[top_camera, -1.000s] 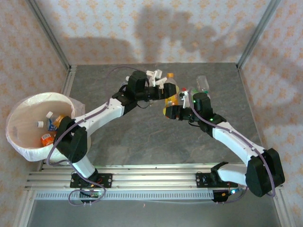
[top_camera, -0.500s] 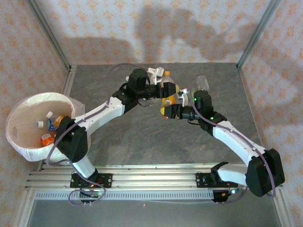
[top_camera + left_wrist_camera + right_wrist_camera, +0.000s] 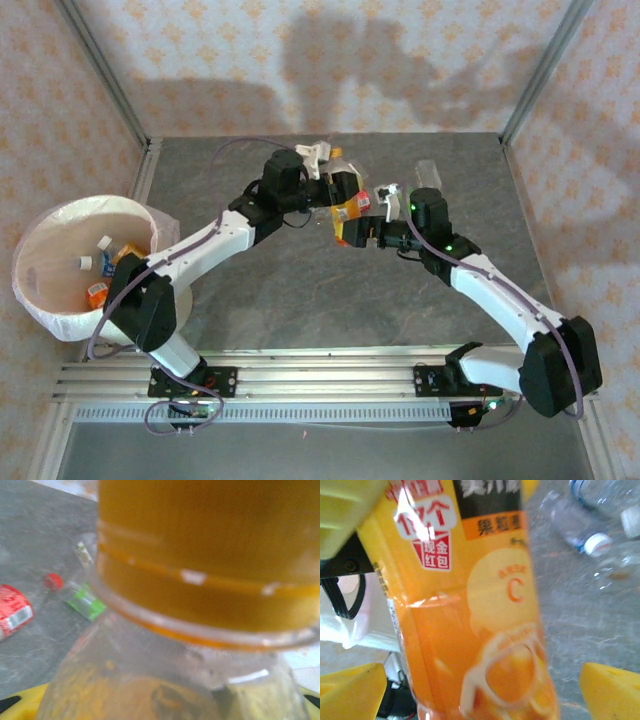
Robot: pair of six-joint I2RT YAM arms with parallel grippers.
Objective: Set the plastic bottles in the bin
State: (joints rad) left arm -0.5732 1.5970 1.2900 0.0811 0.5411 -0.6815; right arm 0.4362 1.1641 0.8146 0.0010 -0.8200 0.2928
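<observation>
Just off the near-left corner of the desk [image 3: 300, 290] stands the bin [image 3: 38, 300], a few bottles [image 3: 99, 293] lying inside. From the near edge both arms reach toward the middle of the far half: the left arm [image 3: 200, 250] stretched out on a diagonal, the right arm [image 3: 490, 290] bent at the elbow and pointing left. The right fingers [image 3: 351, 690] stand wide apart, with a gap on either side of the orange-labelled bottle [image 3: 346, 200] between them. The left fingers [image 3: 20, 709] are clamped on its shoulder just below the orange cap [image 3: 210, 540], and it hangs tilted above the desk. A green-labelled bottle [image 3: 82, 597] and a red-labelled bottle [image 3: 14, 616] lie loose on the desk. Nearer the far edge sits a clear bottle [image 3: 428, 175].
</observation>
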